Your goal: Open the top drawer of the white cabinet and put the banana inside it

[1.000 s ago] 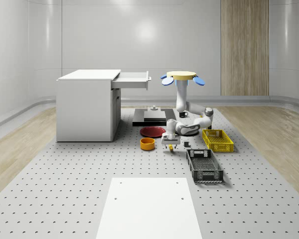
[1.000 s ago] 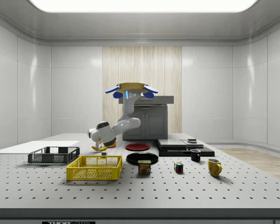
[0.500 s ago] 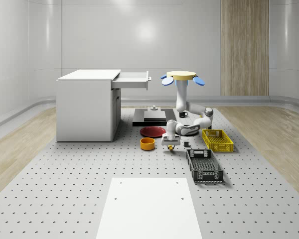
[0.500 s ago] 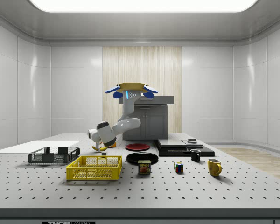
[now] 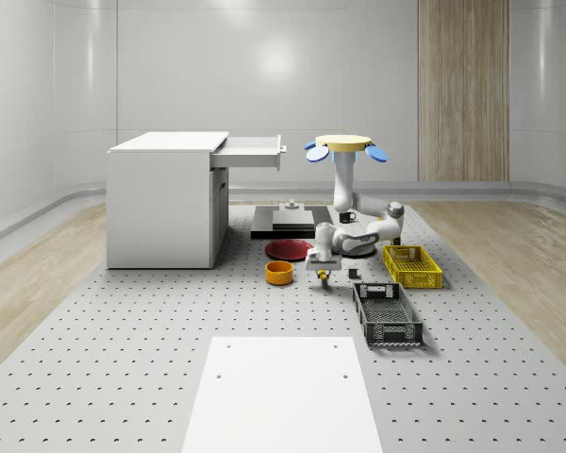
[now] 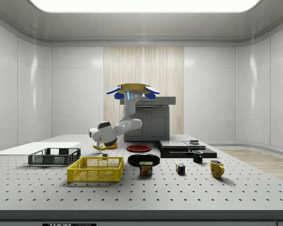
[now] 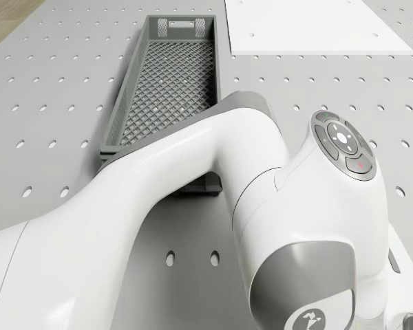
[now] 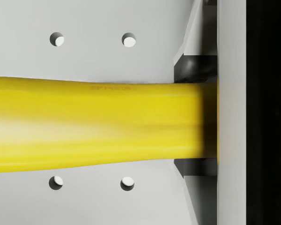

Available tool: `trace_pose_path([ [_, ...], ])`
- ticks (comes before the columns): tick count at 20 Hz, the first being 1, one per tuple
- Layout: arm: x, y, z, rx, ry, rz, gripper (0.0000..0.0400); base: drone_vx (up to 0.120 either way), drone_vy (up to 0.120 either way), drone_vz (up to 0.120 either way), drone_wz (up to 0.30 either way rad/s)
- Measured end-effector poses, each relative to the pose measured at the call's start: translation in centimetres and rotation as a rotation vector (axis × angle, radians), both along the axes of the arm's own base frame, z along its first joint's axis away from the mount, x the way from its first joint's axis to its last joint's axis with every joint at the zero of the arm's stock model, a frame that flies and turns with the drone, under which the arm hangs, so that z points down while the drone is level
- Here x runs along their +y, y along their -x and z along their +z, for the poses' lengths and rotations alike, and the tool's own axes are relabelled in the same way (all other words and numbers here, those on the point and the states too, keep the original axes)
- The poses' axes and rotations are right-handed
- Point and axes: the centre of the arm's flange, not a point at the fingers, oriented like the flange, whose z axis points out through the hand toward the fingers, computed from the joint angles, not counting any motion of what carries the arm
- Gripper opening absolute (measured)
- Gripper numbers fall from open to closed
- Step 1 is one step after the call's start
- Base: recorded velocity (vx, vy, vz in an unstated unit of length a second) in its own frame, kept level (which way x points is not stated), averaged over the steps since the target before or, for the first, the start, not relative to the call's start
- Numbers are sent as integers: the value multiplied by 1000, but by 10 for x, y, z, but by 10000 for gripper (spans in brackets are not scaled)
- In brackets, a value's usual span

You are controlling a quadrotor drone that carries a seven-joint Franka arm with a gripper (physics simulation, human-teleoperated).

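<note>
The drone (image 5: 344, 146) hovers to the right of the white cabinet (image 5: 160, 203), whose top drawer (image 5: 250, 151) stands pulled out. Its arm bends down to the perforated table. The gripper (image 5: 322, 273) hangs just above the table, between the orange bowl and the grey crate. It is shut on the yellow banana (image 5: 323, 277). From the side, the banana (image 6: 104, 147) hangs a little off the table under the gripper (image 6: 102, 146). In the wrist view the banana (image 8: 93, 124) lies crosswise between the dark pads (image 8: 191, 65), clear of the table behind it.
An orange bowl (image 5: 279, 273) and a red plate (image 5: 291, 249) lie left of the gripper. A yellow crate (image 5: 412, 265) and a grey crate (image 5: 387, 313) lie to its right. A black platform (image 5: 283, 222) stands behind. The side view shows a can (image 6: 145, 168), a cube (image 6: 180, 169) and mugs.
The fingers have shut on the banana. The gripper has risen slightly, lifting the banana off the table. The drone has stayed in place.
</note>
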Motion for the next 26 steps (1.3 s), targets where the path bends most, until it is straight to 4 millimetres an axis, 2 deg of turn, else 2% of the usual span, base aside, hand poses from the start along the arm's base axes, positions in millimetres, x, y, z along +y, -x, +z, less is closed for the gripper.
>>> trace_pose_path([
  [8,0,0,-29,0,0,-22,193,-10,0,110,0],
  [26,0,0,-37,0,0,-28,193,-120,0,120,0],
])
